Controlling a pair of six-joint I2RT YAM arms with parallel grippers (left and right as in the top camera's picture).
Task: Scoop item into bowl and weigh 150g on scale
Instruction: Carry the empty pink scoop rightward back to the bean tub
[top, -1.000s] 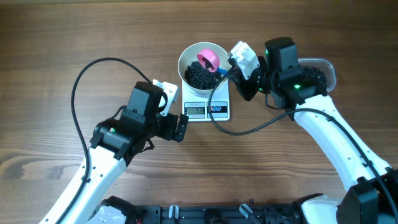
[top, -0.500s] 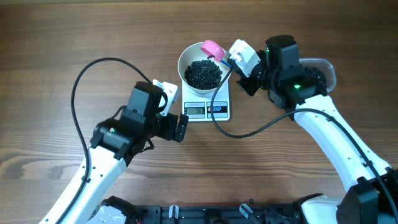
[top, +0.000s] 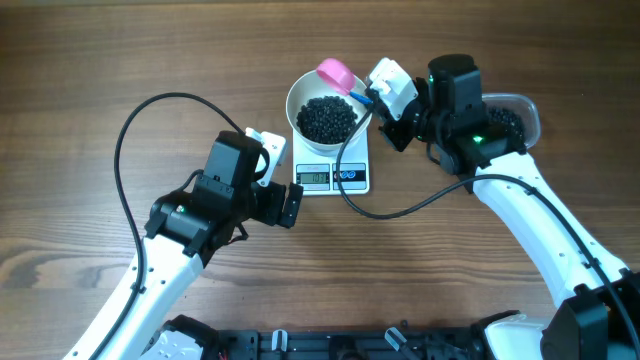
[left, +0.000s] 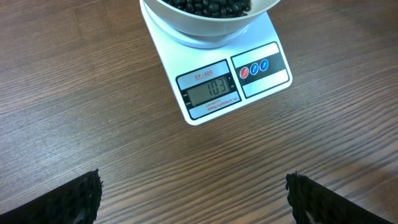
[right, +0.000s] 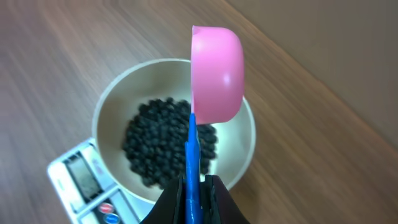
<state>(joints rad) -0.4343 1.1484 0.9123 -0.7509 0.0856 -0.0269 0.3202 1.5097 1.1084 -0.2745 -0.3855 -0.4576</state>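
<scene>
Pinching the pink scoop (top: 335, 73) in my right claw (right: 193, 184) above the bowl (top: 292, 108); the tub (top: 531, 113) of beads (top: 504, 124) lies toward the frame's right, under my arm.

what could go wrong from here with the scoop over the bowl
1. The pink scoop hangs right at the bowl rim; clipping it on the way out might shift the bowl on the scale.
2. The right gripper pinches only the thin blue handle, so the scoop could twist.
3. The display reads 103; heaped scoops may overshoot 150.
</scene>
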